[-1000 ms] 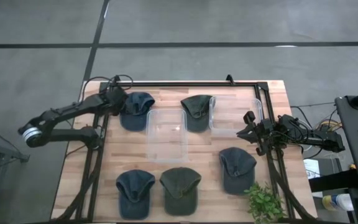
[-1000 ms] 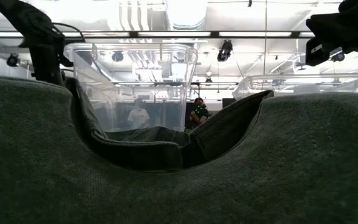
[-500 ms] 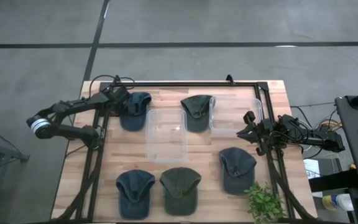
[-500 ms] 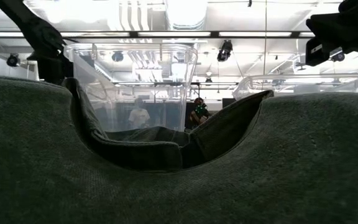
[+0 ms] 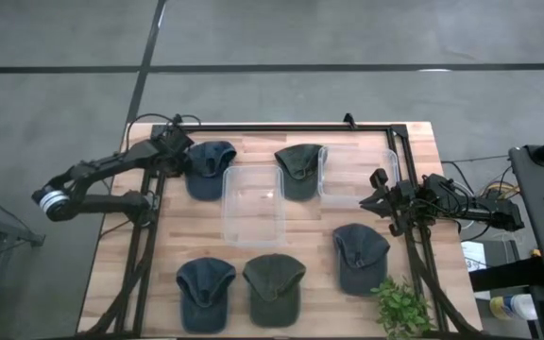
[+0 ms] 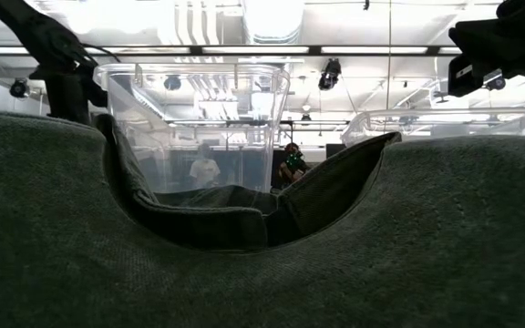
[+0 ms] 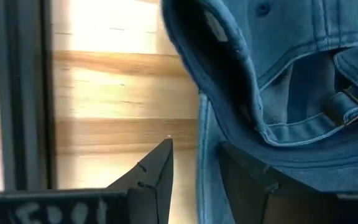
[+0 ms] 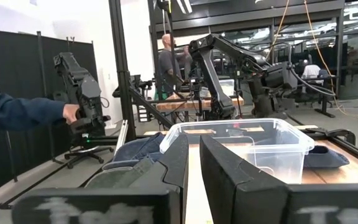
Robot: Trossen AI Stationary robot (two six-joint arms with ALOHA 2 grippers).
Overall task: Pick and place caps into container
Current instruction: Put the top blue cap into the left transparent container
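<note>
Slate-blue cap (image 5: 208,167) | left tool (image 5: 179,151) at its edge | fingers apart

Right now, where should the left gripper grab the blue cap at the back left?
Probably the blue cap's lower edge, coming from its outer side toward the clear bin. In the left wrist view the left gripper is open and straddles that thin fabric edge, one finger on either side, so closing there should pinch it.

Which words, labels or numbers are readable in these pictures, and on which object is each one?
No text can be read with certainty.
White letters on the left gripper: cut off and blurred, unreadable.
White letters on the right gripper: blurred, unreadable.
Slate-blue fabric cap: no label visible.
Clear plastic container: no label visible.
</note>
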